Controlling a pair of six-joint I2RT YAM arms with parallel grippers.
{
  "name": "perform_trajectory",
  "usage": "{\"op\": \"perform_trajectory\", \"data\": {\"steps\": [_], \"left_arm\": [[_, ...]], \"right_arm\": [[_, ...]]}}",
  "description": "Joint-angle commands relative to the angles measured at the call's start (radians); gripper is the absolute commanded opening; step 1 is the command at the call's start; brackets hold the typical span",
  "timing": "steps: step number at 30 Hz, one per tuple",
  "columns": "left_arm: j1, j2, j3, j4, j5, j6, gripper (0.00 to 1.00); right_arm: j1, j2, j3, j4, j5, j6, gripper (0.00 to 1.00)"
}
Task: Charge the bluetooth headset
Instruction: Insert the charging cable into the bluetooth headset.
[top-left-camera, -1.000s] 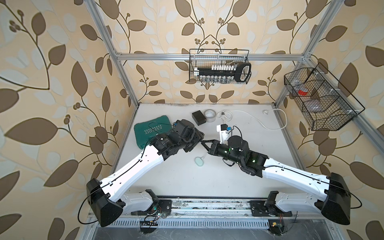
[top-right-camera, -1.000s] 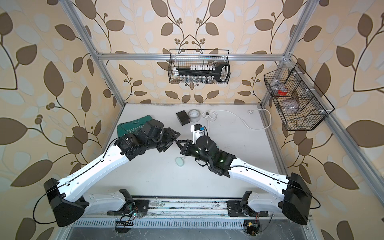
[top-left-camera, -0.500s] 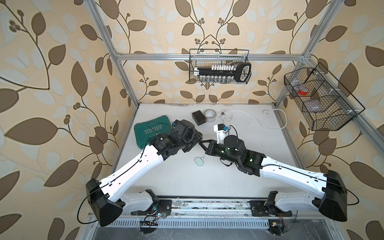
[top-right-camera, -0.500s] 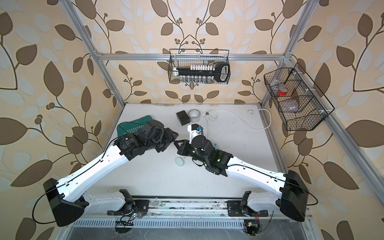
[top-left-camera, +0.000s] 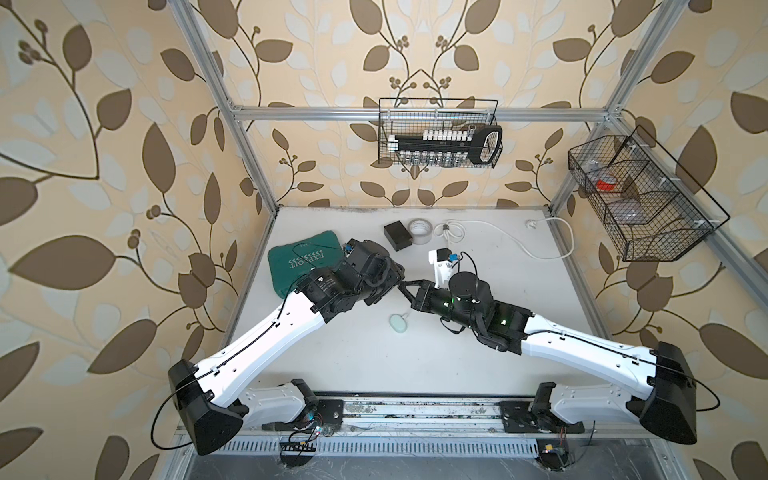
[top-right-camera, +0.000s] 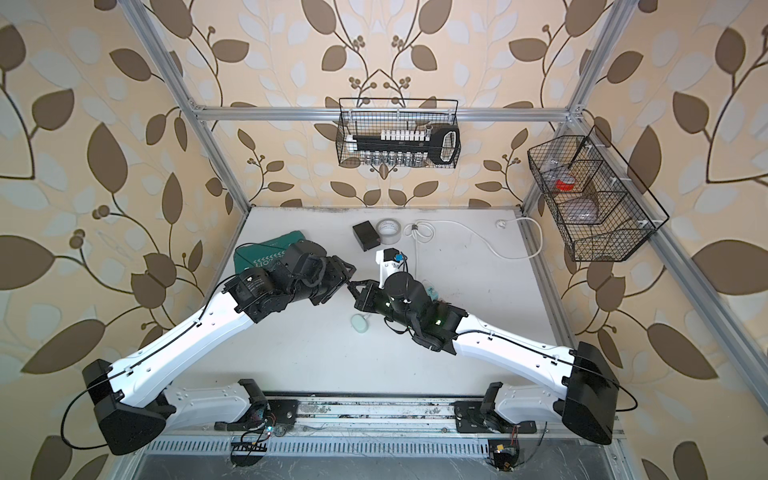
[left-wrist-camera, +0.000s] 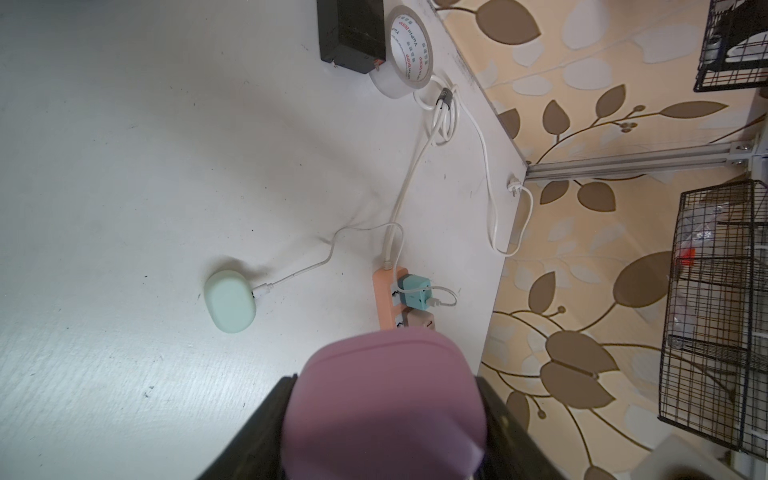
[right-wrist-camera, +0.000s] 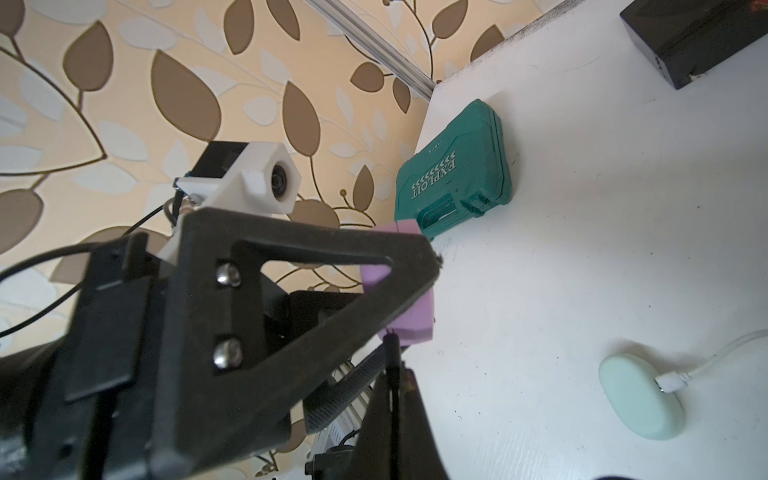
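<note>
In both top views the left gripper (top-left-camera: 394, 277) and right gripper (top-right-camera: 354, 286) meet tip to tip above the table (top-left-camera: 374, 365), with a mint case (top-left-camera: 398, 323) lying near them. From the left wrist we see the left jaws clamped on the pink earbud case (left-wrist-camera: 386, 399), held aloft. The mint case sits plugged into a white cable (left-wrist-camera: 299, 272). From the right wrist, the right jaws are pressed together against the pink shell. Whether they pinch a plug we cannot tell. We judge a sideways push could twist the smooth case loose.
</note>
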Motion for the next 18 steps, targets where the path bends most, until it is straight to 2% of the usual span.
{"op": "perform_trajectory", "data": {"steps": [1,7,15,18], "left_arm": [[-0.015,-0.032,0.031,-0.062,-0.021,0.029,0.27],[-0.015,-0.029,0.039,-0.068,-0.035,0.032,0.26],[-0.015,-0.017,0.045,-0.071,-0.036,0.042,0.18],[-0.015,-0.017,0.046,-0.077,-0.045,0.044,0.18]], "right_arm": [[-0.007,-0.020,-0.014,-0.003,0.063,0.013,0.00],[-0.007,-0.031,-0.025,-0.014,0.074,0.022,0.00],[-0.007,-0.002,-0.021,0.000,0.053,0.030,0.00],[-0.008,0.003,-0.013,-0.021,0.055,0.034,0.00]]}}
